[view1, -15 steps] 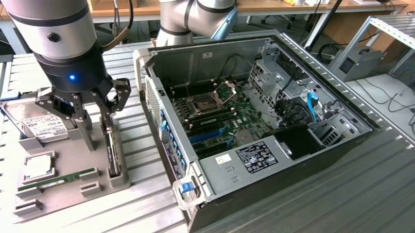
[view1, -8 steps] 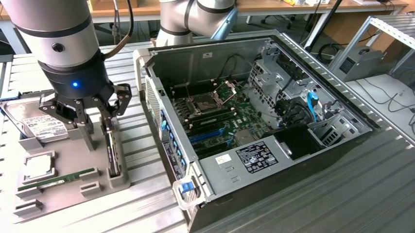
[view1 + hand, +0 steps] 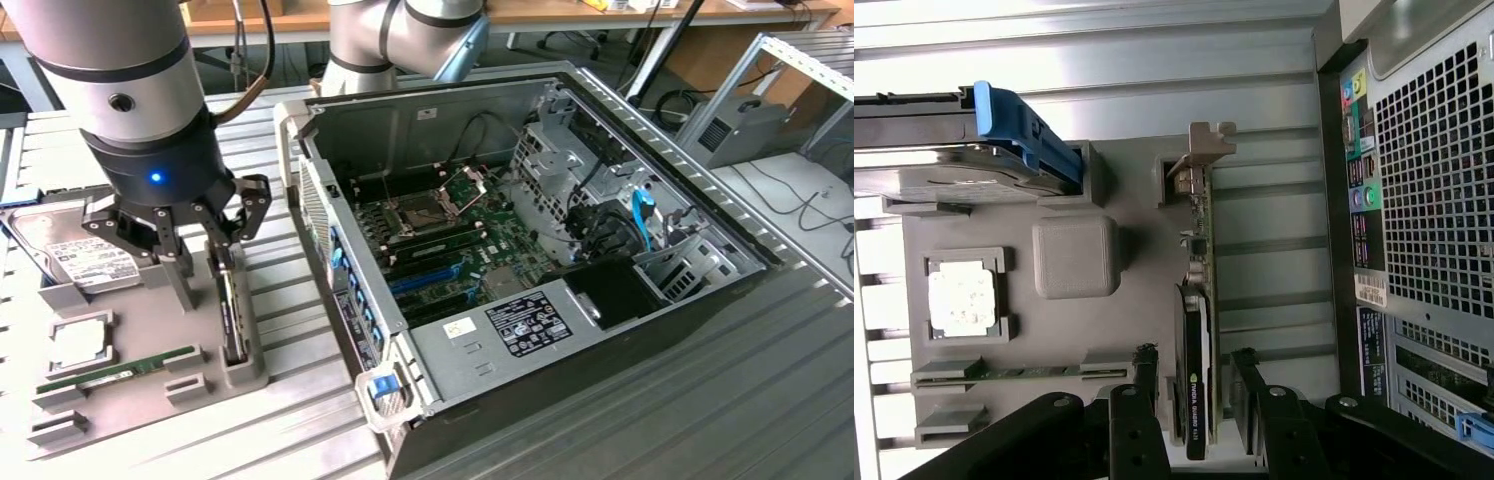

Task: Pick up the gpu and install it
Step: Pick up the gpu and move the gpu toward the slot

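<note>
We see the gripper (image 3: 200, 250) (image 3: 1192, 362) unclenched, fingers (image 3: 1145, 368) straddling the gpu (image 3: 236, 315) (image 3: 1197, 300) with gaps on both sides. The gpu stands on edge in the grey holder tray (image 3: 147, 395), beside the open computer case (image 3: 534, 250).

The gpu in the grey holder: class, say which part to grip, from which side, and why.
Pinch the gpu across its two flat faces, coming straight down from above. It stands on edge in the grey holder, so both faces are free; the gripper straddles it, open.
</note>
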`<action>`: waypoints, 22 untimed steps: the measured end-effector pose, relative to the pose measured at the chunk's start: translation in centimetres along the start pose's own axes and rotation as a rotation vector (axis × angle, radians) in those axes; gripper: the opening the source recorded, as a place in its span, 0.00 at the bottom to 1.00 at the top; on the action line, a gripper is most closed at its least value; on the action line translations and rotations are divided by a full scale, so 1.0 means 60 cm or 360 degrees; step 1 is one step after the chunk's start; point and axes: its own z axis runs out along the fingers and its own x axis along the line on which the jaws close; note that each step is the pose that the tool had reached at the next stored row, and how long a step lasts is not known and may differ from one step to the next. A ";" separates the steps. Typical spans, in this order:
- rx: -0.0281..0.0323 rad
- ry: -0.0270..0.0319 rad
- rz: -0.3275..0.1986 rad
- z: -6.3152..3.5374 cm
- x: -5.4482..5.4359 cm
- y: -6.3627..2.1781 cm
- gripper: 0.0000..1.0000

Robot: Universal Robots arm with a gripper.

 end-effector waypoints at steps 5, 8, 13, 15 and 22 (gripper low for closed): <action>-0.00002 0.00000 0.0000 0.000 0.000 -0.005 0.42; -0.00003 0.00001 0.0000 0.000 -0.001 -0.012 0.42; -0.00005 0.00000 0.0000 -0.001 -0.001 -0.014 0.42; -0.00005 0.00000 0.0000 0.000 -0.004 -0.014 0.42; -0.00004 0.00001 0.0000 0.007 -0.004 -0.014 0.42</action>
